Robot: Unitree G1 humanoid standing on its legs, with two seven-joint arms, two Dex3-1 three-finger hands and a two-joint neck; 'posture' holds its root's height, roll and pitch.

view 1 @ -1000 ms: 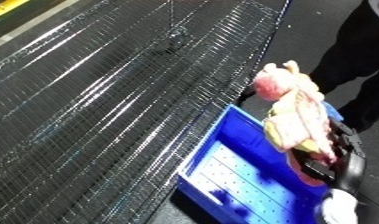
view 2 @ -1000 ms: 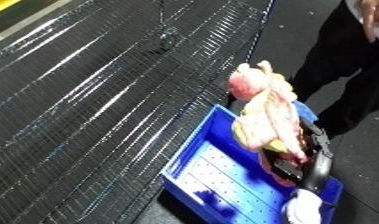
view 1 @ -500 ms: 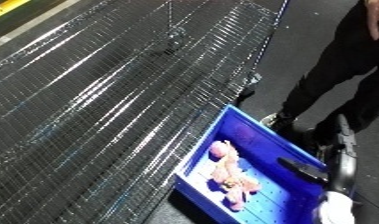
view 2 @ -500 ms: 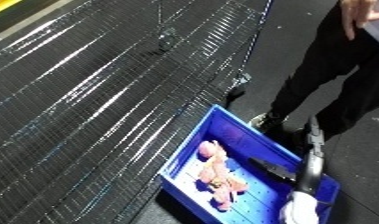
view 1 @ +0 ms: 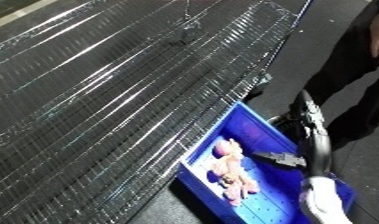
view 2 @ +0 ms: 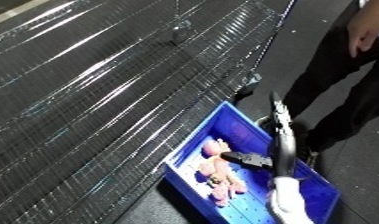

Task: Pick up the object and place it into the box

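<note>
**Over the blue bin: right hand empty, pink toy inside**

Beside the wire-mesh table (view 1: 123, 100), the blue bin (view 1: 256, 131) holds the pink plush toy (view 1: 228, 170), lying on the bin floor near its left wall, long axis running roughly along the bin's length. Above it hangs the right hand (view 2: 249, 159), fingers relaxed and apart, holding nothing. Both eye views show a person's bare hand at the top right corner.

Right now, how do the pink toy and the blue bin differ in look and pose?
The pink toy is soft and lumpy; the blue bin is rigid with straight walls. The toy lies sprawled on the bin's floor; the bin sits beside the wire shelf. The bin is far larger. The right hand touches neither.
</note>
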